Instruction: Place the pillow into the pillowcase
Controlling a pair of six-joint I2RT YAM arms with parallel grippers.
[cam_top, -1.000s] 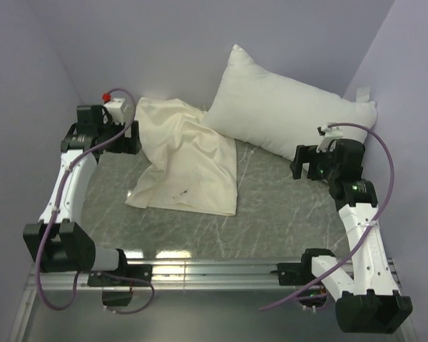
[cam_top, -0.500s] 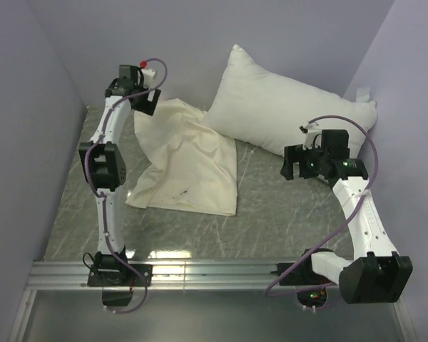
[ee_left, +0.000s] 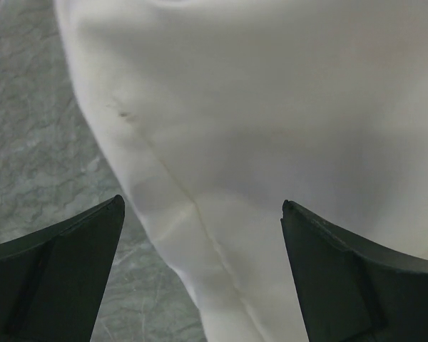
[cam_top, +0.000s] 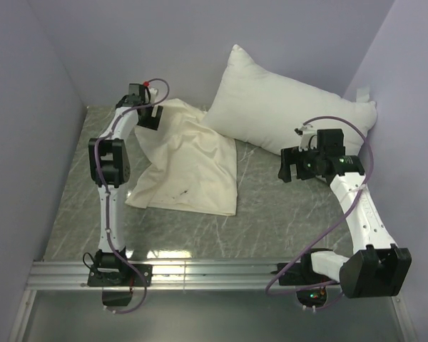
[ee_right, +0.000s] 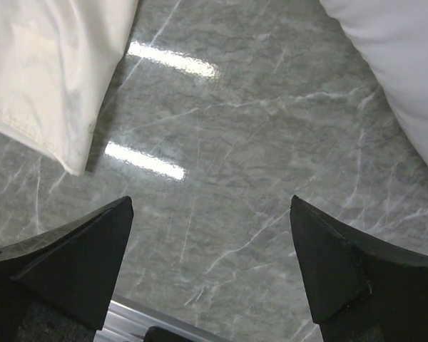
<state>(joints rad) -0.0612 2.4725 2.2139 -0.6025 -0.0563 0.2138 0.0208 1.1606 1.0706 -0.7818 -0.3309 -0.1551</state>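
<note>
The plump white pillow (cam_top: 282, 107) leans against the back right corner, one edge of it showing in the right wrist view (ee_right: 403, 78). The wrinkled cream pillowcase (cam_top: 189, 157) lies flat on the table to its left. My left gripper (cam_top: 151, 118) hovers over the pillowcase's far left corner, open, with the cream cloth (ee_left: 271, 128) filling its view below the jaws (ee_left: 202, 206). My right gripper (cam_top: 291, 165) is open over bare table, just in front of the pillow; the pillowcase's corner (ee_right: 50, 85) lies to its left. Neither holds anything.
The grey marble tabletop (cam_top: 285, 221) is walled in by lilac panels at the left, back and right. A metal rail (cam_top: 214, 271) runs along the near edge where both arm bases are bolted.
My left arm has moved across and lowered over the pillowcase's far corner. The right gripper has shifted a little left along the pillow's front.
</note>
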